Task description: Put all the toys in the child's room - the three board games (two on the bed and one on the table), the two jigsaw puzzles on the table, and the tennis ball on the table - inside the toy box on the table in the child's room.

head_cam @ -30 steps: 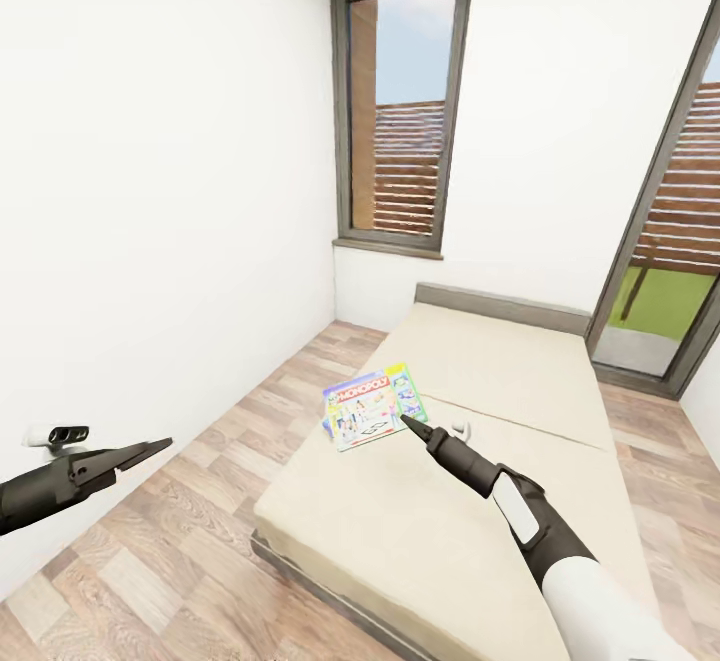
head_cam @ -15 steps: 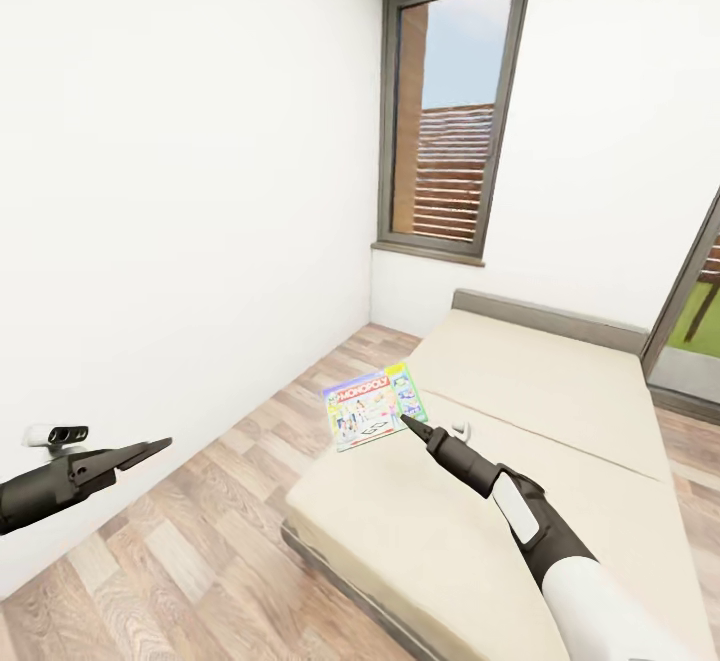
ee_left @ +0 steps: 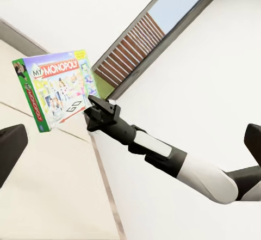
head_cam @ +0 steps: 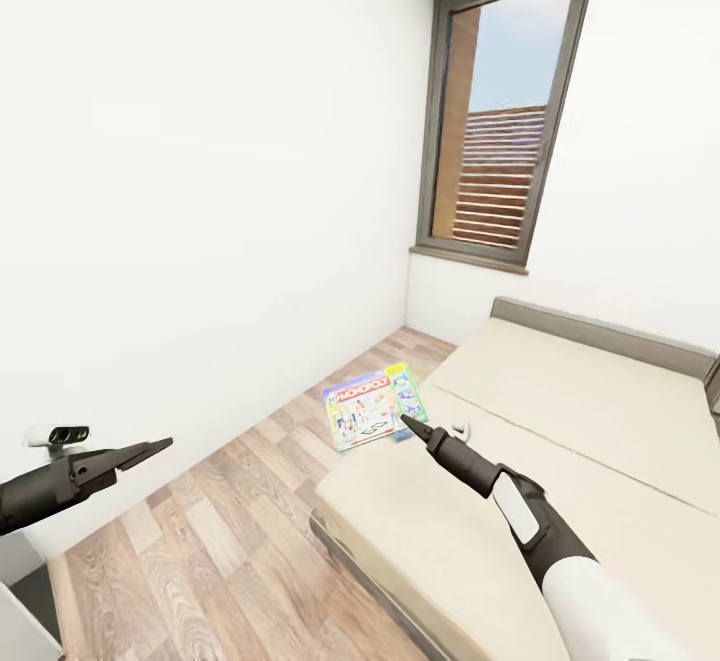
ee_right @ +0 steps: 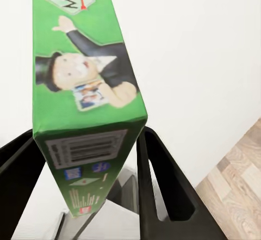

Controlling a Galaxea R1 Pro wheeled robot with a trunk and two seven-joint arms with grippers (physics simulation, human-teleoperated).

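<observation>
The view swings away from the bed (head_cam: 560, 411), so the robot is turning off with the board game (head_cam: 372, 409) pinched in the right gripper (head_cam: 405, 423) jaws beside the bed's edge, left gripper (head_cam: 150, 448) open, empty.

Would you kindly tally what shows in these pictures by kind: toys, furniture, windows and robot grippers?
Board games: 1, the Monopoly box, held between the jaws of the right gripper
Beds: 1, the beige bed
Windows: 2, the grey-framed window and the taller one with grass behind it
Grippers: 2, the right one and the left gripper, which carries nothing
Tables: 1, the grey-white one at the lower left
Total: 7
</observation>
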